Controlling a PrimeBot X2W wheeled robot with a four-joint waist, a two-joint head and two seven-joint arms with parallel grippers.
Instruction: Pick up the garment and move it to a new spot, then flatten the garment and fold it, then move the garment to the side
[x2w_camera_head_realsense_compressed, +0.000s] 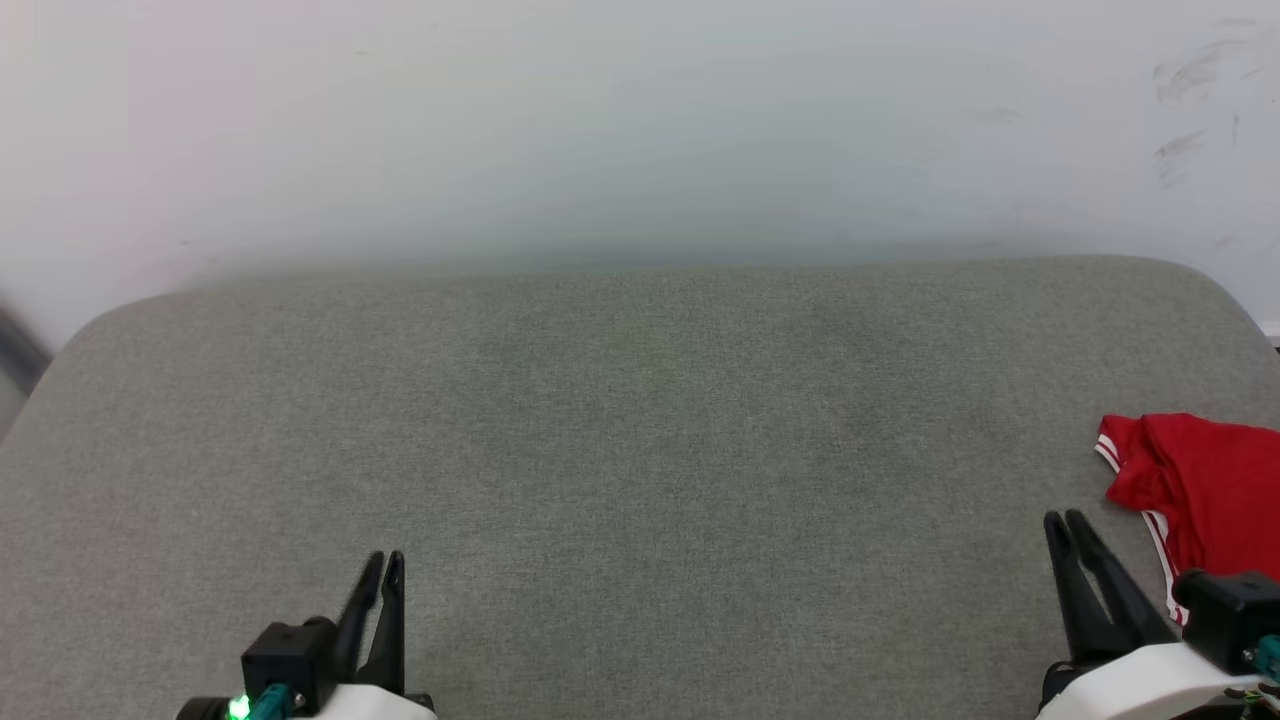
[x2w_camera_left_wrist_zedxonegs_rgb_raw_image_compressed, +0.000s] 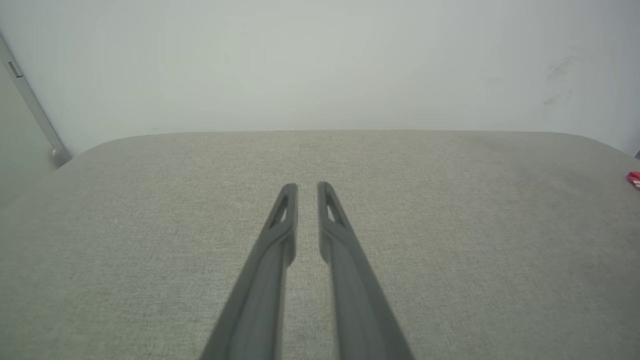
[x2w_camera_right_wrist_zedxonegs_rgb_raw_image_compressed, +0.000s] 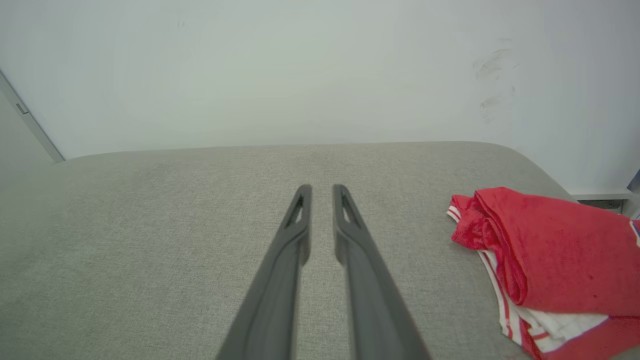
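One grey surface (x2w_camera_head_realsense_compressed: 640, 450) (garment (x2w_camera_head_realsense_compressed: 1200, 480) seemingly at edge) meets white wall (x2w_camera_head_realsense_compressed: 640, 120).

One red T-shirt (x2w_camera_head_realsense_compressed: 1200, 470) is lying at three o'clock on one grey table top. Two grippers are showing, the left gripper (x2w_camera_head_realsense_compressed: 386, 558) at seven o'clock and the right gripper (x2w_camera_head_realsense_compressed: 1061, 516) at five, each carrying two dark fingers (x2w_camera_right_wrist_zedxonegs_rgb_raw_image_compressed: 280, 290).
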